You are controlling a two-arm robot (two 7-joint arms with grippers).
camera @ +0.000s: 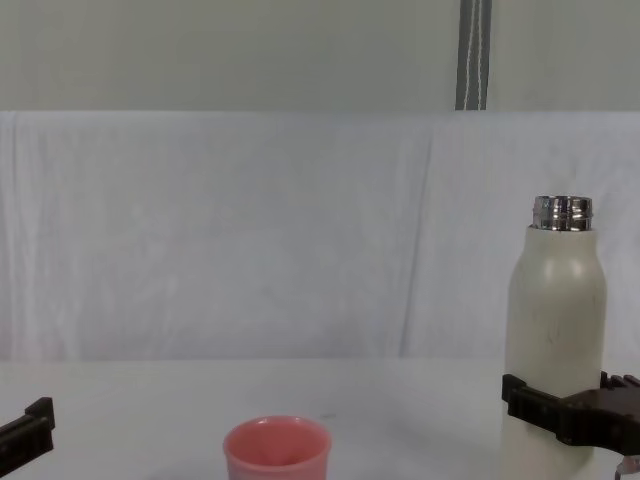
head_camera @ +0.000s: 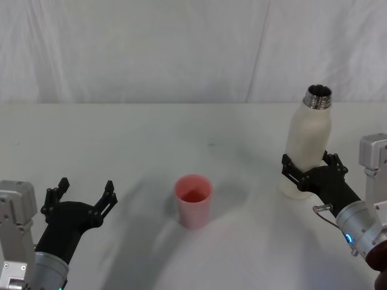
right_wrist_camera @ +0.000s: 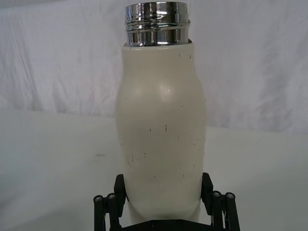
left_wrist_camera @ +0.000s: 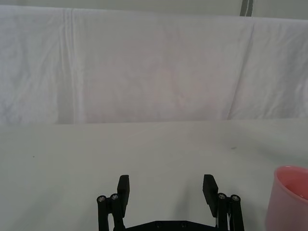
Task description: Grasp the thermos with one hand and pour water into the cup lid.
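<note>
While the thermos (head_camera: pixel 309 142) stands upright on the white table (head_camera: pixel 139 145) at the robot's right, the right gripper (head_camera: pixel 312 171) is open around its lower body, one black finger (right_wrist_camera: pixel 117 198) on each side and touching the cream-white wall. Its steel neck (right_wrist_camera: pixel 156 23) is uncapped and points straight up. The cup lid (head_camera: pixel 193 200), salmon-pink and open side up, rests on the table near the centre, well apart from the thermos and to its left. The left gripper (head_camera: pixel 84 198) hovers low at the robot's left, jaws spread wide around nothing, with the cup lid just off to one side of it. A white cloth backdrop (camera: pixel 250 230) hangs behind the table.
</note>
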